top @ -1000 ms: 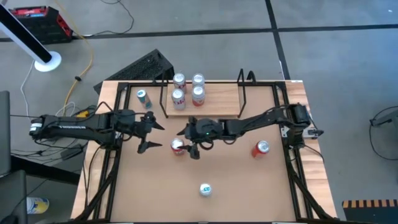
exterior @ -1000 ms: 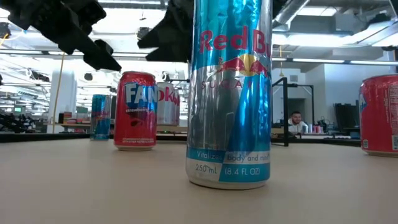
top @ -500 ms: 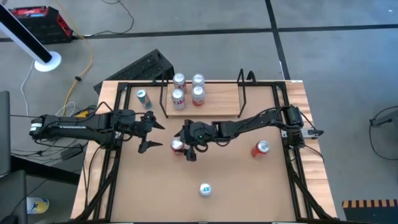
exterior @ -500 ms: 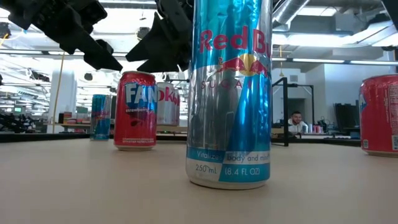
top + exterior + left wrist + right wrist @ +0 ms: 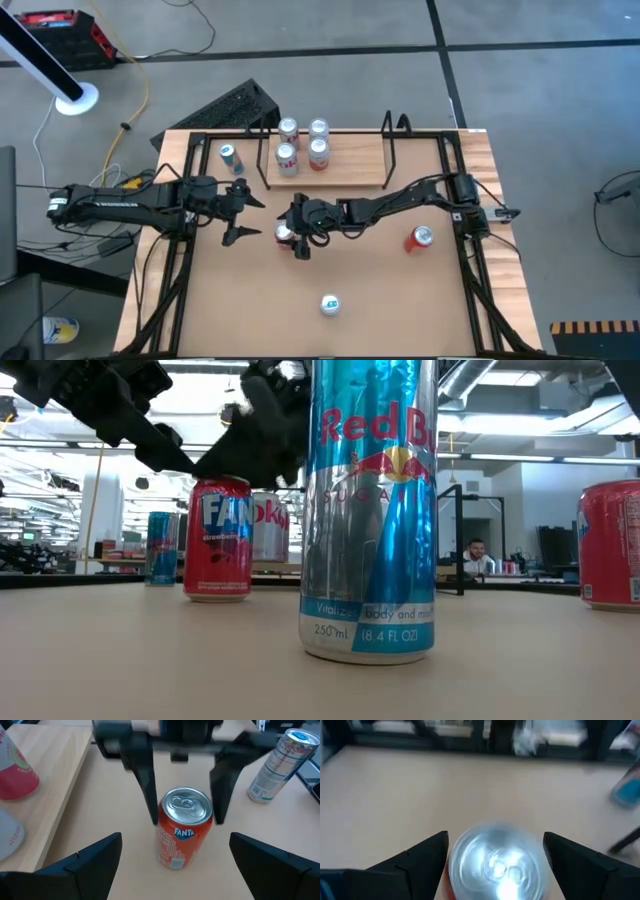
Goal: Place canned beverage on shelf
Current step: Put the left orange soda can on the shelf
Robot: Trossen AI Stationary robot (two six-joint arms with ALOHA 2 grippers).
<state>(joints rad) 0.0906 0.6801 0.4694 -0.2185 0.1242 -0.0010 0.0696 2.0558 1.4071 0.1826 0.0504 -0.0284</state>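
An orange-red Fanta can stands upright on the tabletop, seen close in the left wrist view. My right gripper is open and low over it, one finger on each side of the can's top. I cannot see either finger touch it. My left gripper is open and empty, just left of the can and pointing at it. The shelf, a pale plank in a black rod frame, stands at the far edge with several cans at its left end.
A blue can stands left of the shelf. A red can stands at the right. A Red Bull can stands near the front edge and fills the low view. Black frame rails run along both table sides.
My right gripper has gone toward the table's left edge and down, from beside the Fanta can to over it, and its fingers now stand on either side of the can's top. The can has stayed in place.
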